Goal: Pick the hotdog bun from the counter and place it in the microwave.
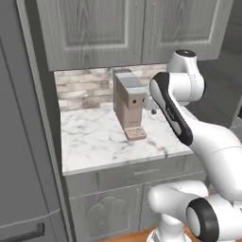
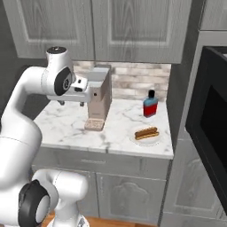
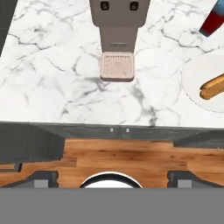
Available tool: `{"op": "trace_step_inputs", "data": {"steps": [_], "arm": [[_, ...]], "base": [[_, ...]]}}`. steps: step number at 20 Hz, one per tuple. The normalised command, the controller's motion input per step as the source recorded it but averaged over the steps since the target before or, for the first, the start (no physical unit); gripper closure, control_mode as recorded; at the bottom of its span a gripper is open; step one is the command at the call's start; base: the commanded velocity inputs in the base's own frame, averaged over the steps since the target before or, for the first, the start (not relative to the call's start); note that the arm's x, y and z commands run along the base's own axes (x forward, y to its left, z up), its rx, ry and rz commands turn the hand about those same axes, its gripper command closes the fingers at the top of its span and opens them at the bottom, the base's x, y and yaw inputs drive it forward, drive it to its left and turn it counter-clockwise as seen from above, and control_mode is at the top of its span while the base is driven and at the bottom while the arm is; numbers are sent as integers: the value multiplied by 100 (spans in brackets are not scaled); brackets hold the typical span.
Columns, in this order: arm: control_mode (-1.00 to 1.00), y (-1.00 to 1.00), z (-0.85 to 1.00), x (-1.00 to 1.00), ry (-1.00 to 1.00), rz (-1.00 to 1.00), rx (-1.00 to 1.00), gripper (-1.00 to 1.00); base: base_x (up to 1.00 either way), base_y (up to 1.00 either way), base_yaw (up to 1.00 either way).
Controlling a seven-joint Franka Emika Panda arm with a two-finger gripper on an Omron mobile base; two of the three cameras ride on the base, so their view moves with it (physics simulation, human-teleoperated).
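The hotdog bun lies on a small white plate at the right end of the marble counter. My gripper hangs open and empty above the counter's front left part, pointing down, level with the coffee machine and well left of the bun. The dark microwave takes up the right edge of the right base view; its inside is hidden from here.
A tan coffee machine stands mid-counter against the brick backsplash. A blue and red bottle with a black cap stands behind the plate. Grey wall cabinets hang overhead, and a tall dark unit borders the counter's left.
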Motion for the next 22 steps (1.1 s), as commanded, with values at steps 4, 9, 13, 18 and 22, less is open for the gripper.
{"op": "trace_step_inputs", "data": {"steps": [4, 9, 13, 18, 22], "arm": [[100, 0, 0, 0, 0, 0, 0, -100], [100, 0, 0, 0, 0, 0, 0, -100], [-100, -23, -20, 5, 0, -6, 0, -100], [-100, -100, -85, 34, 0, -36, 2, -100], [-100, -92, -78, 50, 0, -50, 7, -100]], "base": [[76, 2, -13], [-11, -31, -2], [-17, -34, -6], [0, 0, 0], [0, 0, 0]]}}
